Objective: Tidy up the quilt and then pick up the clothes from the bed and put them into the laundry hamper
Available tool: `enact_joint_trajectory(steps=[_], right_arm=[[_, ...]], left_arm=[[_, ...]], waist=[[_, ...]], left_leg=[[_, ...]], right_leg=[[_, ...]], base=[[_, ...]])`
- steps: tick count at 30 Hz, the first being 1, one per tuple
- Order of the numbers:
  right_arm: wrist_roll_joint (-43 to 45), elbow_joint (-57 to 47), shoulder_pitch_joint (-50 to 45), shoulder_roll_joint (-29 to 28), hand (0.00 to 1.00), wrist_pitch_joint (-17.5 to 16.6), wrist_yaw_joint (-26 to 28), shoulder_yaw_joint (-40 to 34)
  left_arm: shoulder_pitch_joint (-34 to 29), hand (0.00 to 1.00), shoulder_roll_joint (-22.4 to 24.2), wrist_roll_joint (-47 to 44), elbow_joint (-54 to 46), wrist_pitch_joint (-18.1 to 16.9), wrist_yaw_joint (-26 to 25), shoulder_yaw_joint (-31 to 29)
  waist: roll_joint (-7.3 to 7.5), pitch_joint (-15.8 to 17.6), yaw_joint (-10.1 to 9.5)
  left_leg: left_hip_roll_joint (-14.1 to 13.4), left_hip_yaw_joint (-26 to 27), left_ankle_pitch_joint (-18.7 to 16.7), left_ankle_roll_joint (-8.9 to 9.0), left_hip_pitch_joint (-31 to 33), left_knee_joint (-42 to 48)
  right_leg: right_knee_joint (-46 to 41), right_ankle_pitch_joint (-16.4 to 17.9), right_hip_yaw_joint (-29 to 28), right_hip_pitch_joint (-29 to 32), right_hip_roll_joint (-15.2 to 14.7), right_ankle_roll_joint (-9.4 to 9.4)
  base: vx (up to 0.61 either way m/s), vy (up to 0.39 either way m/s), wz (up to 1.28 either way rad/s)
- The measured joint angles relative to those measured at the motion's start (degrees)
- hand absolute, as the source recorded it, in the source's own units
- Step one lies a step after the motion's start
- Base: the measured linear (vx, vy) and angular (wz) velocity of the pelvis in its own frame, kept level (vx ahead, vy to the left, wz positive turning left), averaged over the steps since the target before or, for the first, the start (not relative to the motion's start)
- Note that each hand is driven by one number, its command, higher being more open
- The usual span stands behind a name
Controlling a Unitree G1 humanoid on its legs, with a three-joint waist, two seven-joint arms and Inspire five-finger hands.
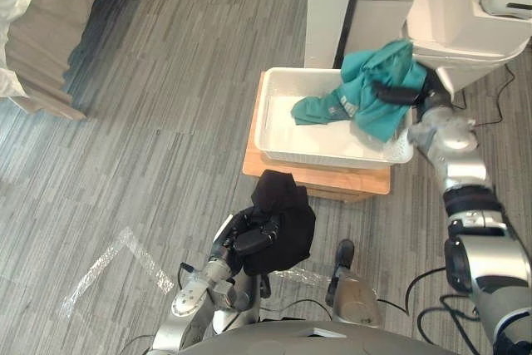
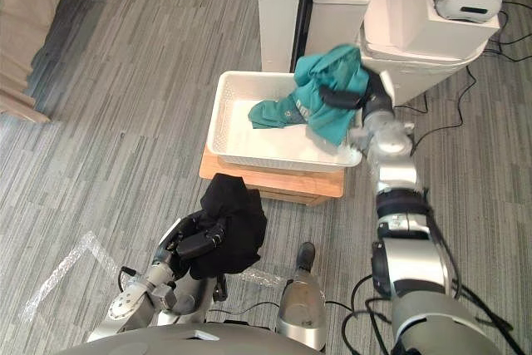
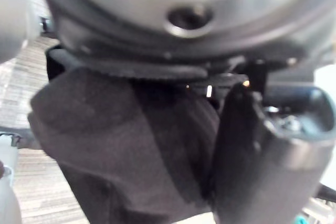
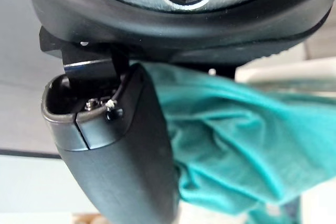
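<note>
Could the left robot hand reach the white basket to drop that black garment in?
Probably yes. The basket stands open just ahead of the left robot hand and its black garment. The right robot hand holds a teal garment over its right end, so the left end looks free.

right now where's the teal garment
The teal garment is on the right of the head views, clutched in the right hand and draped over the right rim of the white hamper, one end lying inside. The left hand holds a black garment.
</note>
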State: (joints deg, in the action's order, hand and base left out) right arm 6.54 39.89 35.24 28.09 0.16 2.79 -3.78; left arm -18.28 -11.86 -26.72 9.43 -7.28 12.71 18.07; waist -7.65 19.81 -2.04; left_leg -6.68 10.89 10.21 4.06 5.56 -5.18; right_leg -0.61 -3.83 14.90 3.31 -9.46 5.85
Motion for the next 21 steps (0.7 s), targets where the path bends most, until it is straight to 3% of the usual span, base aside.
enact_joint_trajectory(steps=[4,8,11,15,21], right_arm=[[-4.09,-5.08,-9.06,-4.57,1.00,-0.03,-2.74,0.73],[-6.34,-12.47,-20.20,-10.61,1.00,-1.19,-6.84,2.13],[-8.55,-18.83,-25.31,-12.83,1.00,-3.81,-7.64,5.38],[-10.83,-25.83,-27.61,-13.69,1.00,-5.12,-8.54,9.02],[-10.60,-31.68,-33.56,-14.92,1.00,-5.51,-13.84,7.19]], left_arm=[[-1.31,0.00,-0.46,-0.04,-4.79,0.02,-0.14,-0.75],[-2.51,0.00,-0.40,-0.18,-8.23,0.43,-0.48,-3.73],[-2.46,0.00,-0.03,-0.17,-9.20,0.84,-0.47,-5.85],[-2.87,0.00,0.77,-0.73,-14.45,1.45,-0.18,-7.48],[-2.29,0.00,2.28,-4.52,-26.75,2.51,0.58,-12.36]], waist=[[0.49,-0.71,0.77],[3.13,-5.29,1.00],[4.41,-8.13,1.28],[5.03,-9.47,2.09],[5.21,-12.89,2.52]], left_leg=[[-0.02,2.55,-1.02,0.36,-1.12,0.00],[0.10,3.28,-1.57,-0.02,-1.96,0.01],[0.10,3.49,-1.99,0.59,-2.64,0.03],[0.11,3.56,-2.25,0.96,-3.49,0.03],[-0.22,4.83,-2.55,1.17,-5.11,-0.01]], right_leg=[[4.42,-0.92,-1.47,-2.23,0.22,1.35],[5.04,-1.63,-2.79,-2.93,-0.09,2.03],[5.01,-1.52,-2.71,-3.52,0.00,1.45],[4.98,-1.37,-2.64,-4.27,0.26,1.21],[3.60,0.08,-3.33,-4.48,0.41,0.48]], base=[[0.00,-0.016,-0.19],[0.10,-0.006,-0.07],[0.12,-0.010,-0.04],[0.05,-0.004,-0.01],[-0.04,-0.008,-0.08]])
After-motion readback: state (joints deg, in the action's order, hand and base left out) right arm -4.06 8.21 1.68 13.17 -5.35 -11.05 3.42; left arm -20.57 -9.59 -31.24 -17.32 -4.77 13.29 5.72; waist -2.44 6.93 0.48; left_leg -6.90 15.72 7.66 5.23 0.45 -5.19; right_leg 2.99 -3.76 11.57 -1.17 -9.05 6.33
